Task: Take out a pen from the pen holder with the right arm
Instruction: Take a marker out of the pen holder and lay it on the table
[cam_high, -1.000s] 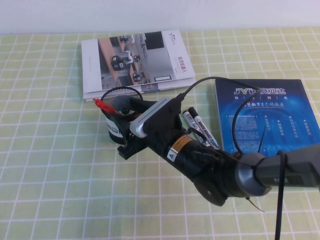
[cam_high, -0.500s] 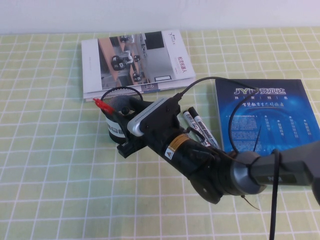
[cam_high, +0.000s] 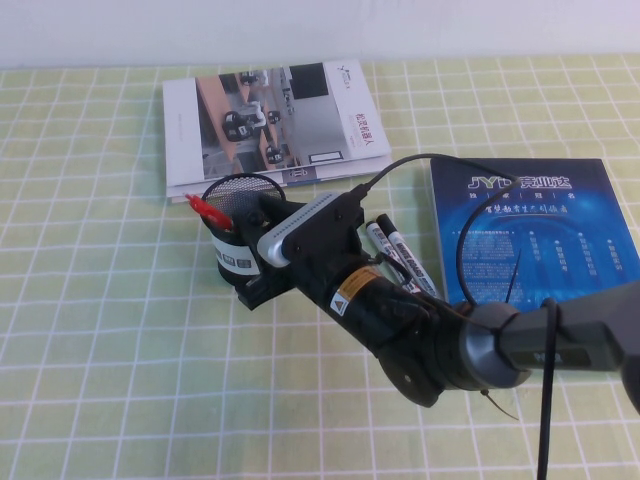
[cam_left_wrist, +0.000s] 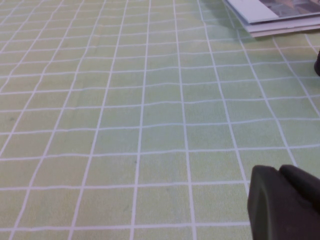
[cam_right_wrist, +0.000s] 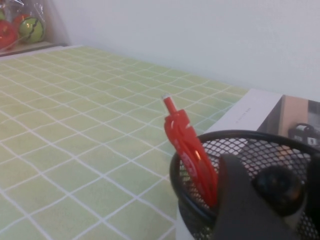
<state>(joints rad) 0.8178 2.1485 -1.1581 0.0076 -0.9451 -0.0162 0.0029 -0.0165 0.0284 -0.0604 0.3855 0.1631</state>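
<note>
Straddling black pen (cam_right_wrist: 277, 186), right pincer (cam_right_wrist: 276, 200) ajar; left pincer (cam_left_wrist: 285, 200) over tablecloth (cam_left_wrist: 150, 115).

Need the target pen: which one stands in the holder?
The black pen, in the mesh pen holder between the right gripper's fingers; the two markers lie flat on the table. The left gripper hovers elsewhere.

Green checked tablecloth (cam_high: 100, 350), seemingly white wall (cam_high: 300, 30)

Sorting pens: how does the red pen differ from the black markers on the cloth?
The red pen stands tilted in the pen holder; the black markers lie flat beside the blue book. The pen is red, the markers black and white. Both are writing tools. The right gripper reaches into the holder, fingers open; the left gripper hangs over cloth.
</note>
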